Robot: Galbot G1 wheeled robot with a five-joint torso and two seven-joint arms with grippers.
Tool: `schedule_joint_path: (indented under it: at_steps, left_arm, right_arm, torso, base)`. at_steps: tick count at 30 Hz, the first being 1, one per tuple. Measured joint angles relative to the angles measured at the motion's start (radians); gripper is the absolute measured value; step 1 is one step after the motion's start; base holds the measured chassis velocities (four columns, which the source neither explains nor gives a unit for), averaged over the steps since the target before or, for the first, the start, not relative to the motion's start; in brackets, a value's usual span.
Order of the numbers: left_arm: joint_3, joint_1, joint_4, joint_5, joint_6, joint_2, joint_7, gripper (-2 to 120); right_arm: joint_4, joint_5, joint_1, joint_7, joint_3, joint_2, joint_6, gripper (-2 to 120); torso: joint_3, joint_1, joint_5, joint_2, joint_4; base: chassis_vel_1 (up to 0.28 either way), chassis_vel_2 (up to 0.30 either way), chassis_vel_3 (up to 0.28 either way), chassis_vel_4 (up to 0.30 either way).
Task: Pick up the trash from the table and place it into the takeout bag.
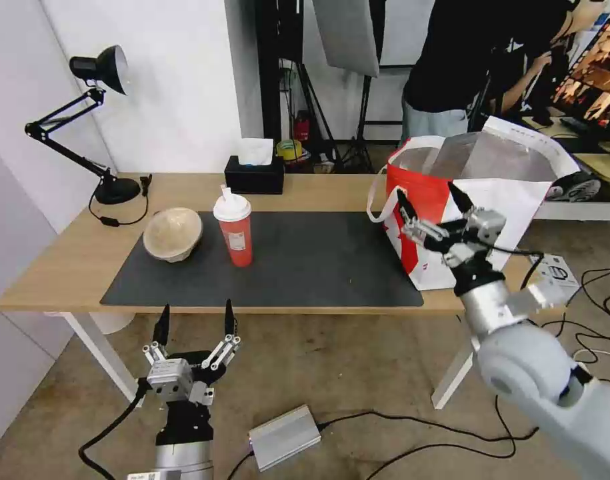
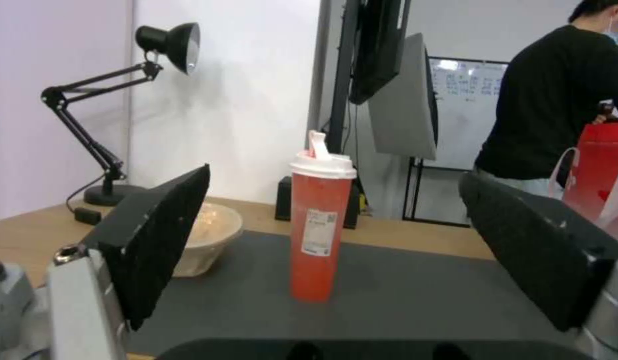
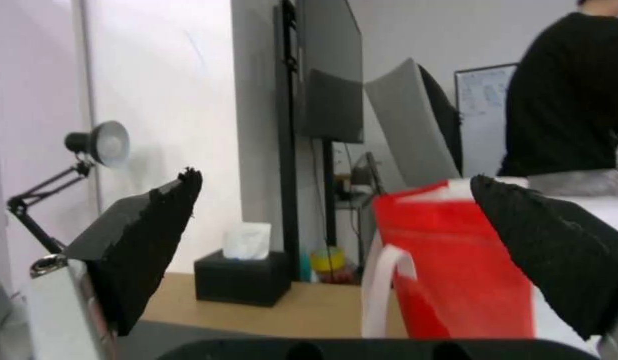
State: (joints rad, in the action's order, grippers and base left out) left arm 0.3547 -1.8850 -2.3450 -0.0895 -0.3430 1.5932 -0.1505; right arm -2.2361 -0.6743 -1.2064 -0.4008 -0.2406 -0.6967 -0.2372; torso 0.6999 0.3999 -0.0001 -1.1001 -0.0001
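Left gripper low before the desk's near edge, fingers spread wide, holding nothing. Right gripper raised against the takeout bag's red side, likewise wide open and empty. Bag upright at the desk's right end. Tall red cup and tan domed bowl on the dark mat's left part, near each other, apart.

A black articulated desk lamp stands at the far left corner, its cord trailing. A black tissue box with 1 white tissue sits at the back edge. A silver power adapter lies on the floor among black cables.
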Motion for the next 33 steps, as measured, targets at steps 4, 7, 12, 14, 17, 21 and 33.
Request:
schedule_joint_path:
  at_steps: [4,7,12,14,17,21,33]
  left_arm:
    - [0.0,-0.001,0.0,-0.003,0.0,0.0,0.0,100]
    - [0.003,-0.003,-0.002,-0.003,0.0,0.0,0.0,100]
    - [0.008,-0.005,-0.003,-0.003,-0.001,0.0,0.0,100]
    - [0.01,-0.001,-0.003,-0.003,-0.001,0.0,0.0,100]
    - [0.01,0.001,-0.003,-0.003,-0.001,0.0,0.0,100]
    - [0.006,0.003,-0.001,-0.002,-0.001,0.0,0.0,100]
    - [0.006,0.002,0.002,0.0,-0.002,-0.001,-0.001,100]
  right_arm:
    - [-0.013,0.031,-0.034,-0.036,0.0,-0.015,0.0,100]
    - [-0.021,0.07,-0.064,-0.063,0.002,-0.031,0.009,100]
    - [-0.015,0.142,-0.101,-0.087,0.005,-0.049,0.027,100]
    - [-0.015,0.169,-0.134,-0.093,0.009,-0.062,0.034,100]
    - [-0.015,0.194,-0.157,-0.103,0.018,-0.072,0.04,100]
    - [-0.015,0.228,-0.196,-0.114,0.034,-0.088,0.042,100]
    - [-0.018,0.298,-0.329,-0.137,0.051,-0.148,0.035,100]
  torso:
    - [0.0,0.0,0.0,0.0,0.0002]
    - [0.0,0.0,0.0001,0.0,0.0001]
    - [0.0,0.0,0.0001,0.0,0.0002]
    - [0.0,0.0,0.0001,0.0,0.0001]
    - [0.0,0.0,0.0,0.0,0.0001]
    - [0.0,0.0,0.0001,0.0,0.0001]
    - [0.0,0.0,0.0001,0.0,0.0002]
  base:
    - [0.0,0.0,0.0,0.0]
    - [0.0,0.0,0.0,0.0]
    - [0.0,0.0,0.0,0.0]
    - [0.0,0.0,0.0,0.0]
    - [0.0,0.0,0.0,0.0]
    - [0.0,0.0,0.0,0.0]
    - [0.0,0.0,0.0,0.0]
